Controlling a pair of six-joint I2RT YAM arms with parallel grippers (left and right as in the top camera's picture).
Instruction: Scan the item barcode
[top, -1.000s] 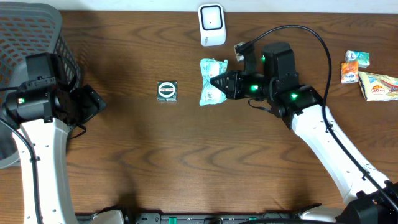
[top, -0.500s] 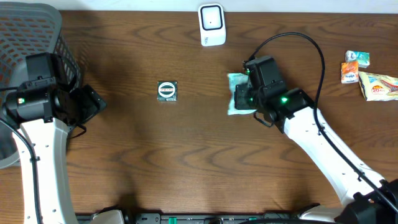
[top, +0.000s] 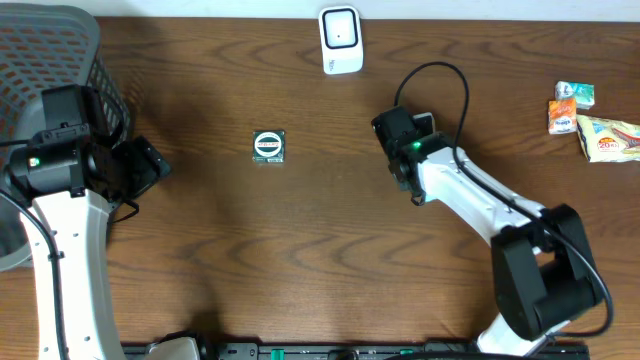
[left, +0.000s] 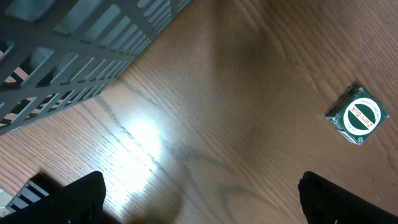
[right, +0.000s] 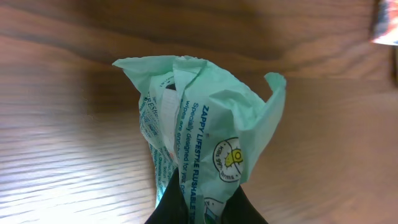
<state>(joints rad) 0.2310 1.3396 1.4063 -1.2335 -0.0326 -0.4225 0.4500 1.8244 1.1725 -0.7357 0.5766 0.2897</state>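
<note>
Dark wood-grain table (top: 300, 250) lies under everything. The green flushable-wipes packet (right: 205, 137) is off its surface, pinched by a fold of its lower end in my right gripper (right: 199, 202), jaws closed tight on the film. It hangs over the middle of the table, on the near side of the white scanner (top: 340, 40) that stands at the far edge.

My worry is the grip: I hold only a crumpled pinch of thin wrap, so a quick turn of the wrist could let the packet slide out. The wrap is also creased and folded over itself. I cannot tell where the barcode faces, and a bent code, or one turned from the scanner's window, would likely not read.

A small round-labelled sachet (top: 268, 146) lies left of centre. Snack packets (top: 590, 120) sit by the right edge. My left gripper (left: 199, 186) hangs wide open, empty, beside the mesh basket (top: 60, 40) at the far left corner. What the basket holds I cannot tell.
</note>
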